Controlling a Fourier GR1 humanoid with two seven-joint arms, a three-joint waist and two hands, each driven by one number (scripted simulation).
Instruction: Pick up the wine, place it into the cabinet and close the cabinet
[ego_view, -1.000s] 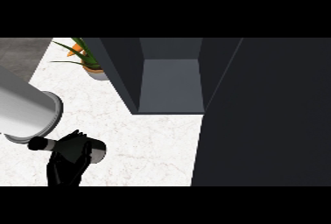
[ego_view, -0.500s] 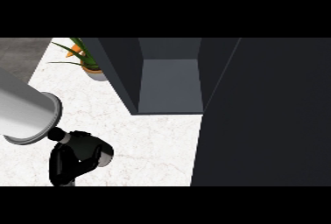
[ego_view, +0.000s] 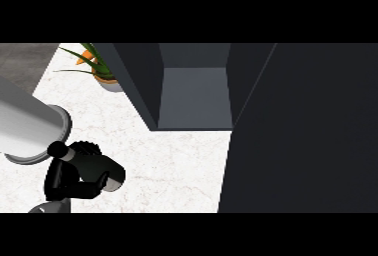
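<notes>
The black left hand (ego_view: 81, 172), near left, is curled closed, seemingly round the wine bottle (ego_view: 50, 207) — its black top, dark body and pale label show. Lift it high off the white marble counter (ego_view: 173, 160), then swing far-right into the open dark grey cabinet (ego_view: 196, 95) — clear of its edge.

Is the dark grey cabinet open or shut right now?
Open. The dark grey cabinet's inner floor and walls show, nothing visible inside; the large dark panel at right looks like its swung-out door.
</notes>
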